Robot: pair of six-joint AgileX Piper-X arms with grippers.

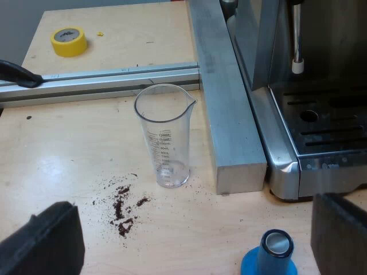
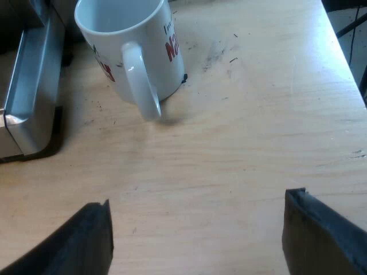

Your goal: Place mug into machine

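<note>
Your mug (image 2: 129, 46) is likely stiff, glazed, breakable and fairly light; take it by the handle (image 2: 142, 83). It stands upright on the surface (image 2: 241, 143) beside the machine (image 2: 28, 91), ahead of your right gripper (image 2: 198, 240), handle toward its wide-spread, empty fingers. Your left gripper (image 1: 189, 240) also gapes empty.

Wooden table (image 2: 229, 143): mug (image 2: 132, 51), glass (image 1: 163, 137), perhaps grounds (image 1: 121, 209)

Here's a white ceramic mug (image 2: 123, 48) with red lettering, a clear measuring glass (image 1: 164, 137) with printed scale lines, a round blue tamper (image 1: 268, 260), a yellow tape roll (image 1: 69, 41), and dark-brown coffee grounds (image 1: 121, 209) speckling the pale wooden counter (image 1: 63, 160).
</note>
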